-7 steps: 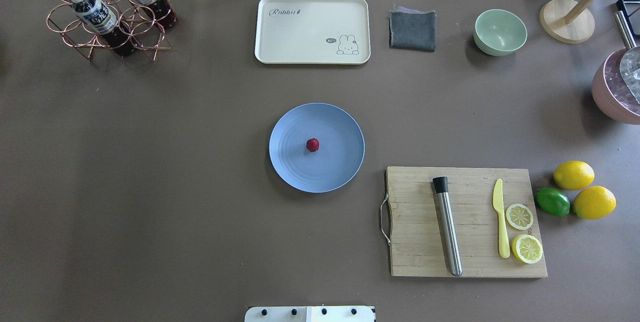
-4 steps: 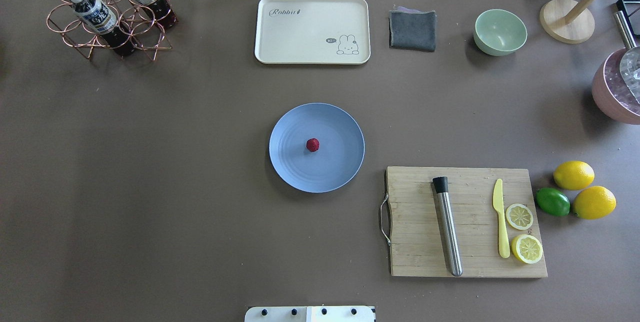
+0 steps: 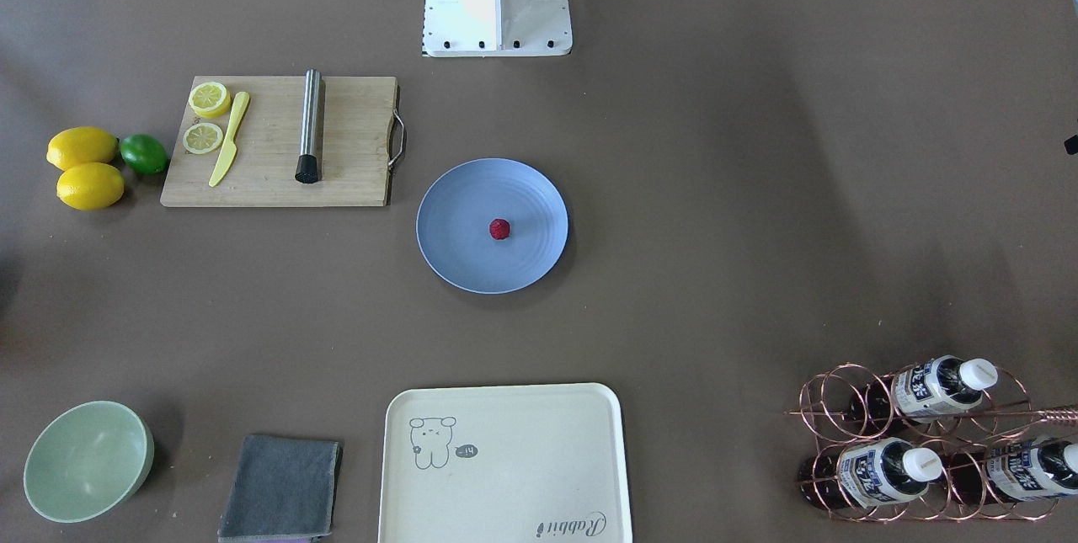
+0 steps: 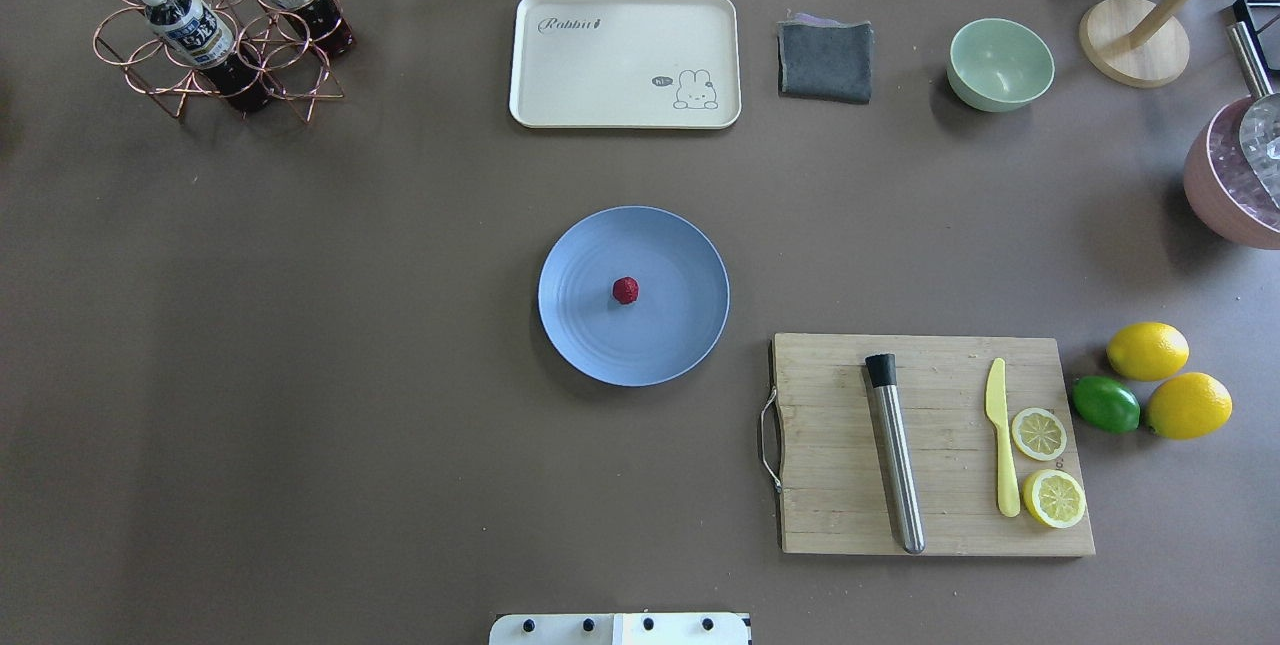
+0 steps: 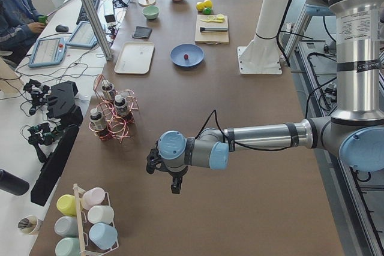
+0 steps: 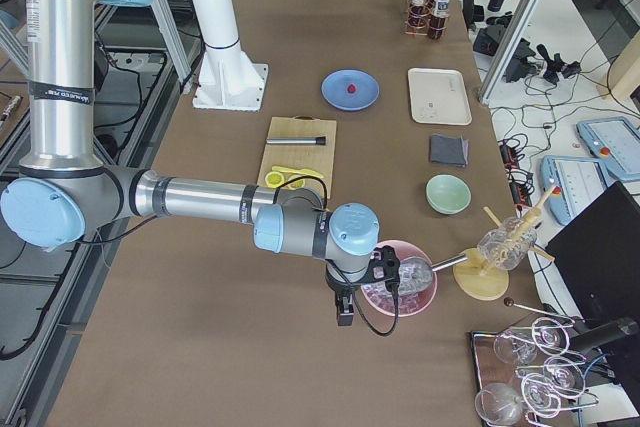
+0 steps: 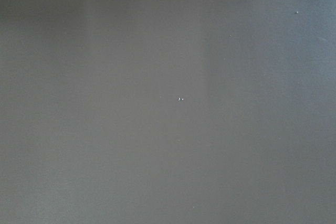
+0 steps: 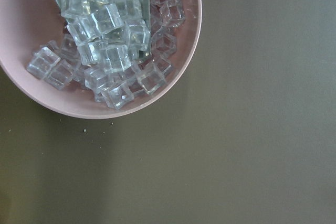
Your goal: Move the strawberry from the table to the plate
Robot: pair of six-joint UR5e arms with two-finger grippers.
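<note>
Two arms, both well away from the plate (image 4: 672, 330). Strawberry (image 4: 625, 290) sits near the plate's ctr, mid-counter (image 4: 300, 345). L arm (image 5: 264, 136): forearm stretched level over the counter's left end, wrist bent, L tool (image 5: 174, 189) pointing straight down above bare surface; its wrist cam sees only counter. R arm (image 6: 200, 197): forearm level too, R tool (image 6: 344, 313) pointing down just beside the pink bowl (image 6: 420, 299) w/ ice cubes. Both tools show only from side cams, so can't tell if released or clenched.
</note>
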